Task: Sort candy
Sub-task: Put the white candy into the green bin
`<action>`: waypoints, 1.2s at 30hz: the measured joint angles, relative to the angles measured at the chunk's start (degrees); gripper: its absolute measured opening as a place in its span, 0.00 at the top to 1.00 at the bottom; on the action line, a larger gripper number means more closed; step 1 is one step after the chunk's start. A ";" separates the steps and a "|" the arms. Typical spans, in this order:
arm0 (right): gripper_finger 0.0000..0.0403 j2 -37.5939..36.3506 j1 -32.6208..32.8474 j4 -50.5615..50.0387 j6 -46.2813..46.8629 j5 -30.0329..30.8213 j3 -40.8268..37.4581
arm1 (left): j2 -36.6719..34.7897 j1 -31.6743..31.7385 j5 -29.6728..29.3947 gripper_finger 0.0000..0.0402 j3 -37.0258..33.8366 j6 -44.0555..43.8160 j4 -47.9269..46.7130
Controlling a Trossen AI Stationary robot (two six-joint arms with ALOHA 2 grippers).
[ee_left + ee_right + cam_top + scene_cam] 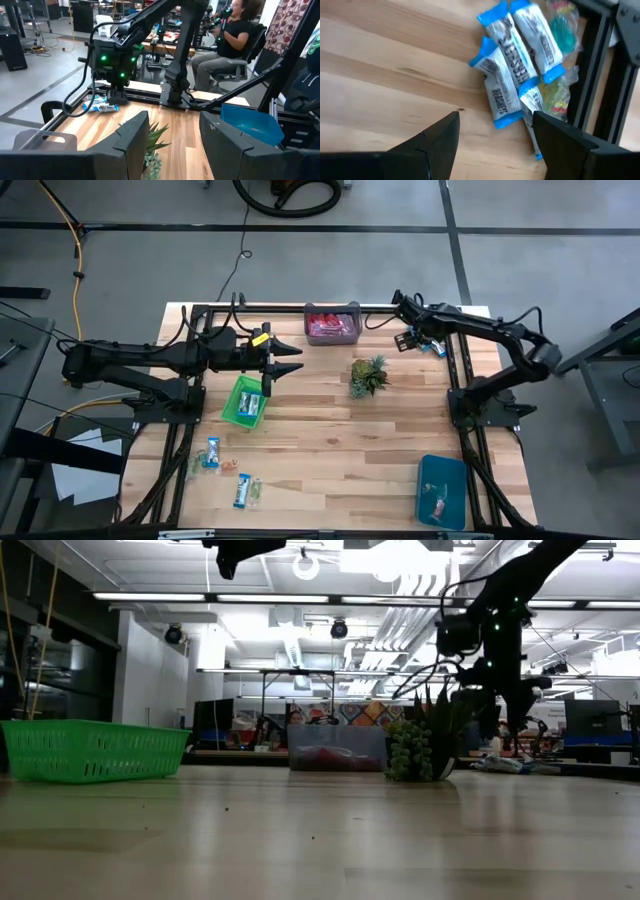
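Note:
A heap of candy (512,65) in blue-and-white wrappers, with greenish ones (560,30) beside it, lies on the table at the far right (432,347). My right gripper (495,145) hangs open just above that heap, pointing steeply down (408,340), and touches nothing. More candy lies near the table's front left (210,452) (243,488). My left gripper (285,365) is held level and open above the far end of the green basket (245,400); nothing is between its fingers (172,140).
A grey bin (332,325) with red and pink sweets stands at the far edge. A blue bin (442,490) stands at the near right. A small spiky plant (368,375) stands mid-table. The black frame rail (590,75) runs right beside the heap. A person (235,30) sits beyond the table.

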 joint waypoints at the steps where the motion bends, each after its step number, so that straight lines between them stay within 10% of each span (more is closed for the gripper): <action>1: 0.39 0.64 -0.53 0.02 0.20 -0.31 -0.09 | 0.00 0.00 0.00 0.59 0.00 -0.01 0.01; 21: 0.40 14.73 -4.72 6.41 -6.10 -0.21 0.17 | 0.00 0.00 0.00 0.59 0.00 -2.68 0.01; 30: 0.93 11.27 -2.53 5.23 -12.19 -1.10 -0.21 | 0.00 -0.02 0.00 0.59 0.00 -3.13 -0.03; 36: 0.95 0.65 -0.12 4.27 -12.12 -2.71 1.02 | 0.00 -0.02 0.00 0.59 0.00 -3.13 -0.08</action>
